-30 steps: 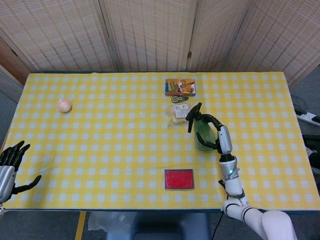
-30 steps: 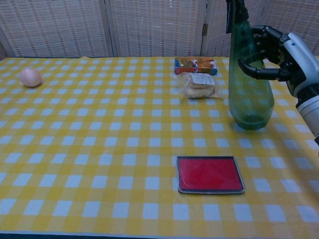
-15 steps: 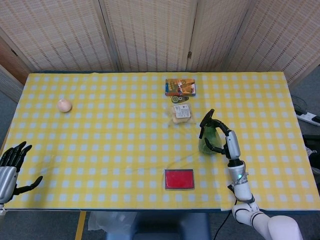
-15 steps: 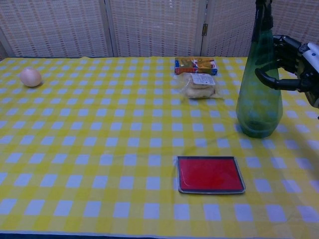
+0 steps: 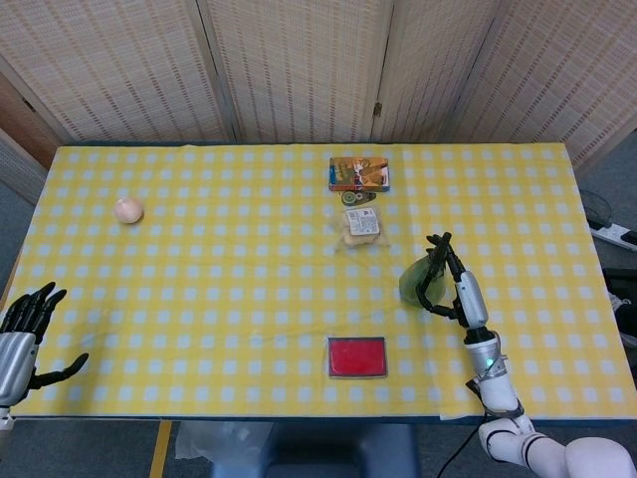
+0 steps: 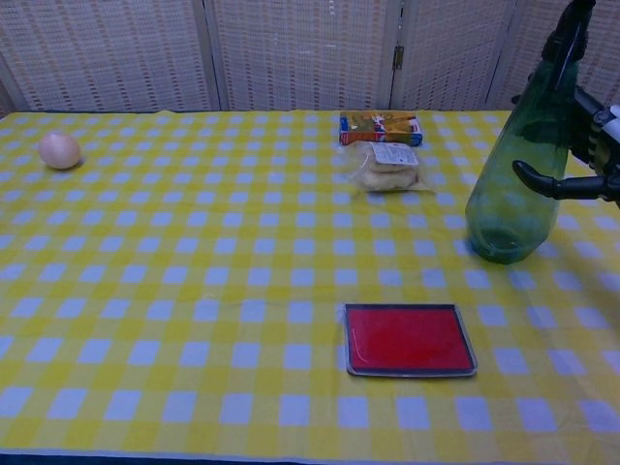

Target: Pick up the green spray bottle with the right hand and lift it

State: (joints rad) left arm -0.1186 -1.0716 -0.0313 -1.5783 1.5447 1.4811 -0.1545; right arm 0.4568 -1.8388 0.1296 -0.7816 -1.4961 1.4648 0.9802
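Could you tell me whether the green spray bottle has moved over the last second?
Yes. The green spray bottle has shifted rightward and tilted, away from the snack bag, in the right hand.

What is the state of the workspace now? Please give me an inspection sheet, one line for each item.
Surface: table under a yellow checked cloth.
Job's things: green spray bottle, tilted, base near the cloth.
Clutter: egg, orange box, wrapped snack, red tray.
Hands: right hand grips the bottle; left hand holds nothing, fingers apart.
Cables: power strip on the floor.
Surroundings: woven screens behind.
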